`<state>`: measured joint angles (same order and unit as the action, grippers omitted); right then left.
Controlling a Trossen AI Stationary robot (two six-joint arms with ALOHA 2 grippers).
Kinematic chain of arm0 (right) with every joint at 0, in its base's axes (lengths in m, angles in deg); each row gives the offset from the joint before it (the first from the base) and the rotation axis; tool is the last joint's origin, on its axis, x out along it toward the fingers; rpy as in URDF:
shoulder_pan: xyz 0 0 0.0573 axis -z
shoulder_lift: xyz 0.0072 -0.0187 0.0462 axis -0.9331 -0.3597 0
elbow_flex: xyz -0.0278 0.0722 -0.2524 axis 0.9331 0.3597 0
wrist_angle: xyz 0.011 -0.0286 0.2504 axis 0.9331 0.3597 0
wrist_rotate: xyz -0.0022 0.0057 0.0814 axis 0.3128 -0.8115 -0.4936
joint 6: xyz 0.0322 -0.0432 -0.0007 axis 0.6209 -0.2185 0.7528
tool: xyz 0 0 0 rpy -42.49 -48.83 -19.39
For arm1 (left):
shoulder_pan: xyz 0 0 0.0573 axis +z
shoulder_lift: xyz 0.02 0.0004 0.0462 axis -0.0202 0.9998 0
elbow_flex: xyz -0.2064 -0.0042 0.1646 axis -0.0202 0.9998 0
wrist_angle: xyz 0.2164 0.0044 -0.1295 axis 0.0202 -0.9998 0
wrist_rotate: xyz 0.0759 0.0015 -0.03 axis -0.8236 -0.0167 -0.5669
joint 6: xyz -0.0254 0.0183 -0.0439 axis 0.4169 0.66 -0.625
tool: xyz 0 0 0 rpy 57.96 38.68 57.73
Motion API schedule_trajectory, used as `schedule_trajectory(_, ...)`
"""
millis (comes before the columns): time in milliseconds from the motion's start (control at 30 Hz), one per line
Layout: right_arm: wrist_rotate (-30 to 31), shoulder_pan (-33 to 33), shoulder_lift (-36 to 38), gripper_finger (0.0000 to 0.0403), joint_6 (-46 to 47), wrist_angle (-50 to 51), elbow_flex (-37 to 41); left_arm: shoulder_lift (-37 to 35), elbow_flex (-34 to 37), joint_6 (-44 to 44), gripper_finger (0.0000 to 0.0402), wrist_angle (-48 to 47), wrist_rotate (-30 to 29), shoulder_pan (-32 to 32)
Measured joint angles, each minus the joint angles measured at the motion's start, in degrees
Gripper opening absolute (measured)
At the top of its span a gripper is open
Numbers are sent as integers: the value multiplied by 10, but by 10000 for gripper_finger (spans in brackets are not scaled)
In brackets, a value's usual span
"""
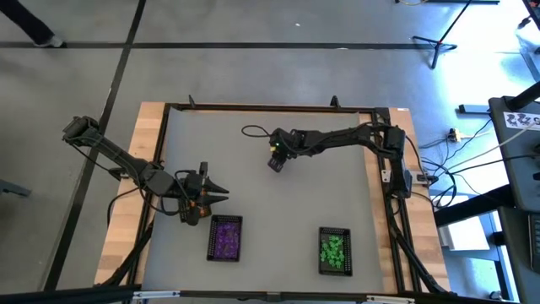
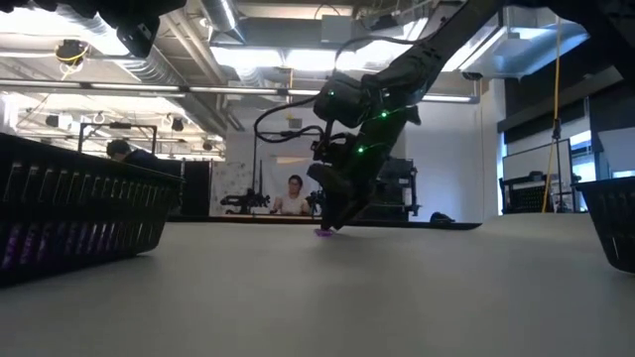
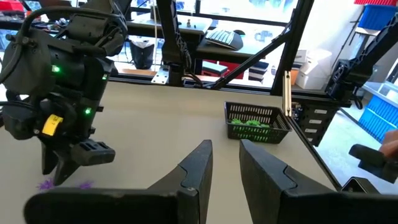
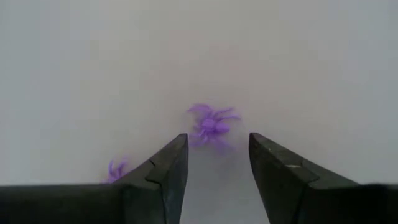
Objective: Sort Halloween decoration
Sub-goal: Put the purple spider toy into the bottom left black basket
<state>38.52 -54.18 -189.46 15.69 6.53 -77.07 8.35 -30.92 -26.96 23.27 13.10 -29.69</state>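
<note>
**Near the table's centre: right gripper poised over a purple spider**

Near the middle of the grey table (image 1: pixel 261 219), the right gripper (image 4: pixel 217 165) points down at the surface with its two fingers apart and nothing between them. A tiny purple spider (image 4: pixel 212 126) lies flat on the table just past the fingertips, lined up with the gap but untouched. A second purple spider (image 4: pixel 115 169) lies close by, beside one finger. From table height, the gripper's tips stand right over the small purple speck on the mat.

At about eight o'clock from that spot, the left gripper (image 1: pixel 221 193) hangs above the table, its fingers (image 3: pixel 196 168) slightly apart and empty. Just at its five o'clock sits a black mesh tray (image 1: pixel 225 238) filled with purple trinkets (image 1: pixel 225 236). A second black mesh tray (image 1: pixel 335 251), at about three o'clock from the first and well apart from it, holds green trinkets (image 1: pixel 334 249).
</note>
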Motion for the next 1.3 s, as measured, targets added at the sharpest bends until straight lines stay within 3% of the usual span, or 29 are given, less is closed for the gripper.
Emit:
schedule_trajectory(167,-1,7,-15,141,10,-23,-1,0,0,0,75,0,0,0)
schedule_trajectory(433,-9,10,-33,12,-33,-36,-3,0,0,0,75,0,0,0)
schedule_trajectory(867,3,-28,41,2,-72,-73,0,0,0,0,75,0,1,0)
schedule_trajectory(1033,8,-82,68,1,-75,-79,0,0,0,0,75,0,1,0)
schedule_trajectory(1300,-57,-225,68,0,-91,-162,0,0,0,0,75,0,2,0)
